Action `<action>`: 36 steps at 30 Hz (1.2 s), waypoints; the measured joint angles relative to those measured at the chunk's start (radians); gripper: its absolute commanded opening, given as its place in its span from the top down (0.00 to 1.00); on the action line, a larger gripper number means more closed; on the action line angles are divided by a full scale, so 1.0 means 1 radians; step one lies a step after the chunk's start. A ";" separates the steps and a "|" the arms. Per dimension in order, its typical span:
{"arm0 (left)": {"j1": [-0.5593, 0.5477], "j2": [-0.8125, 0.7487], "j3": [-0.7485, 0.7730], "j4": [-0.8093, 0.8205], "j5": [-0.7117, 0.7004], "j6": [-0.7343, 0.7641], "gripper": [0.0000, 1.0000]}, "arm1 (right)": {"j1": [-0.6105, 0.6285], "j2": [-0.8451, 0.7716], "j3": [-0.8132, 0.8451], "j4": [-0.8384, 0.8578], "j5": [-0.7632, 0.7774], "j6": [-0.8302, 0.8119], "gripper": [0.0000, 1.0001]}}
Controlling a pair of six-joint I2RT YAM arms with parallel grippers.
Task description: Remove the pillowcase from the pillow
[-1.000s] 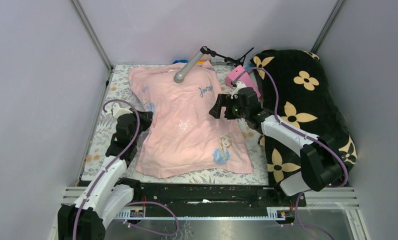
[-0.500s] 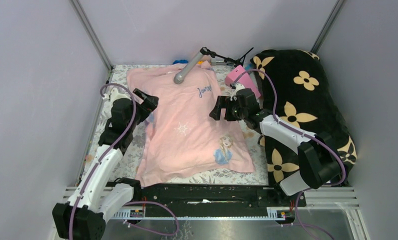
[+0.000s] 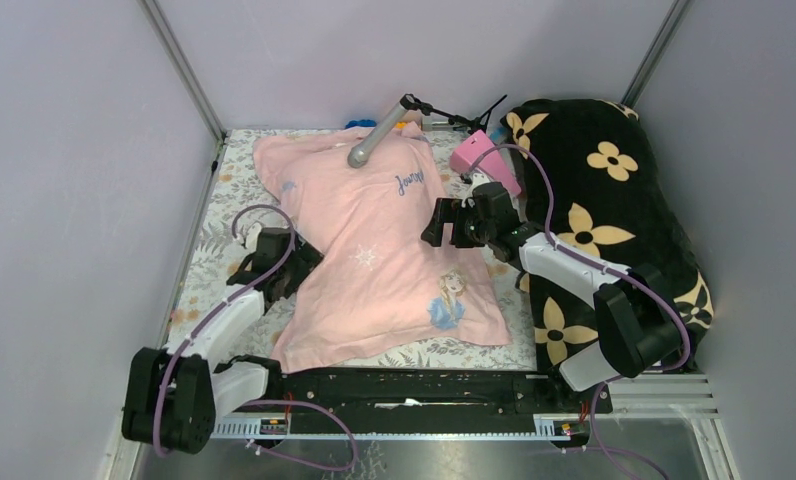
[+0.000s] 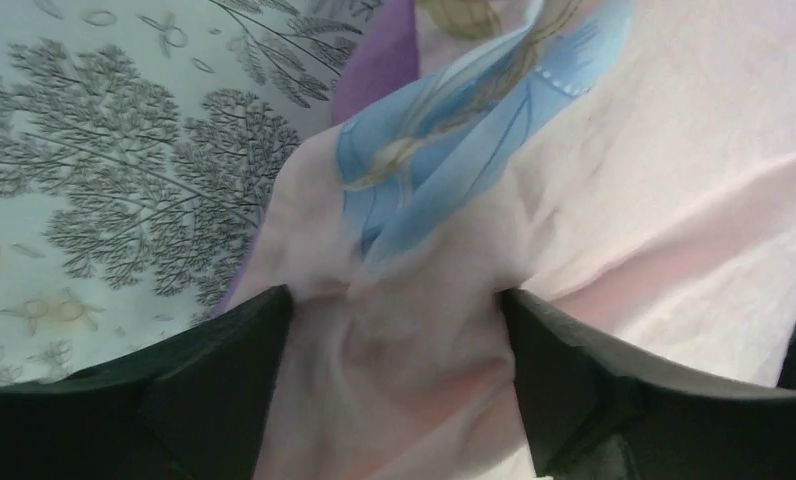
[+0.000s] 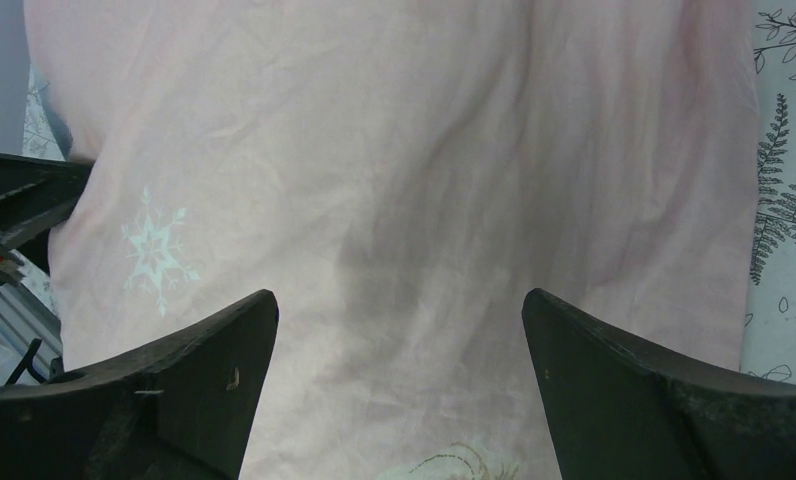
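While the pillowcase (image 3: 374,250) lies just beside the black blanket (image 3: 614,210), your left hand (image 4: 389,320) and right hand (image 5: 399,320) both gape over it, so a shallow pinch on thin cloth may slip.
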 measured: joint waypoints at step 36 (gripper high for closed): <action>-0.190 1.084 1.876 -0.064 -0.020 0.135 1.00 | -0.001 -0.453 -0.058 -0.143 0.276 -0.008 0.00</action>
